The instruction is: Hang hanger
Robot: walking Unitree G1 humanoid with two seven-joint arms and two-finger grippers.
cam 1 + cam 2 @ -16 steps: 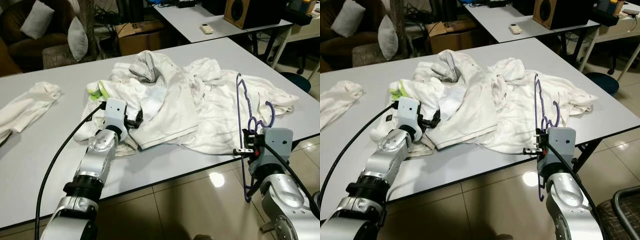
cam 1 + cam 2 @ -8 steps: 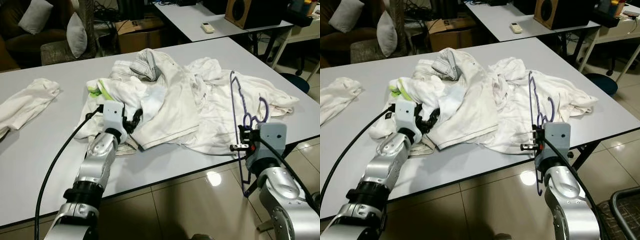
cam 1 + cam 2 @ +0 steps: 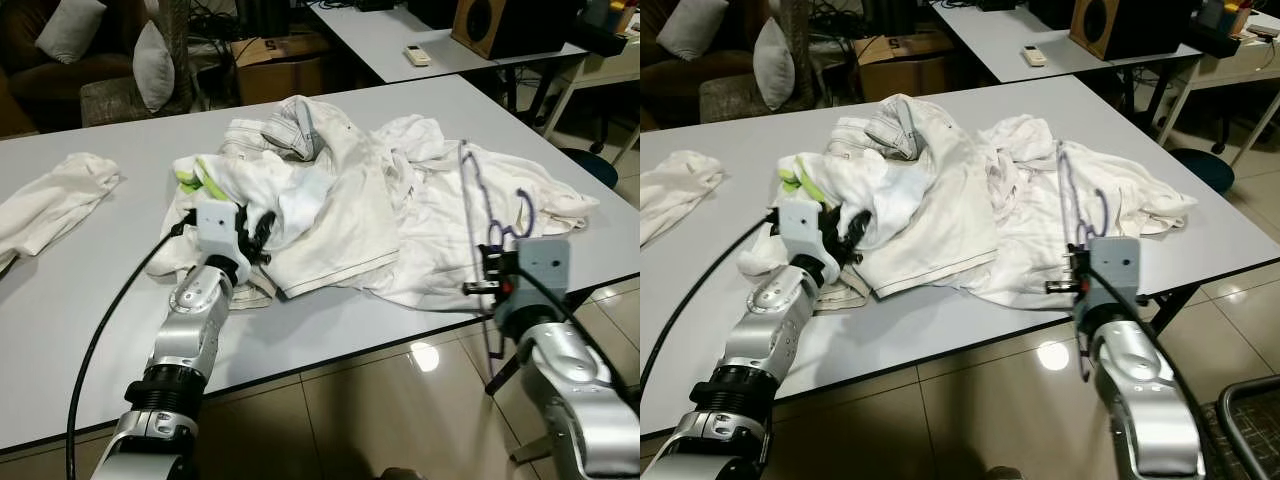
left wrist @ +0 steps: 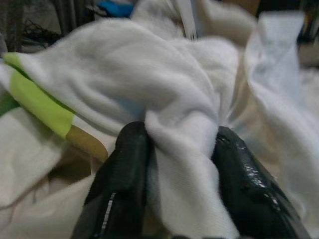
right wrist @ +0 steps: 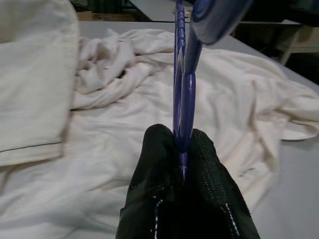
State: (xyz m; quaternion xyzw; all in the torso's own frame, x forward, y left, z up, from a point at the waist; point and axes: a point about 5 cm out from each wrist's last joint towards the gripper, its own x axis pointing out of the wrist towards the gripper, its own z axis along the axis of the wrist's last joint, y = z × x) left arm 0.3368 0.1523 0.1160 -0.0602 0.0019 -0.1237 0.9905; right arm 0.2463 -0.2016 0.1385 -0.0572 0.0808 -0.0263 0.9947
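The left gripper [image 3: 262,228] pushes deeper into the pile of white clothes [image 3: 340,200], fingers [image 4: 124,184] now pinching a fold — while the right gripper [image 3: 492,272] holds its purple hanger [image 3: 478,205] upright over the garments on the bench [image 3: 90,300].

clothes pile [image 3: 350,205] mid-table [image 3: 80,300], hanger [image 3: 478,200] at its right, small cloth [image 3: 50,205] far left
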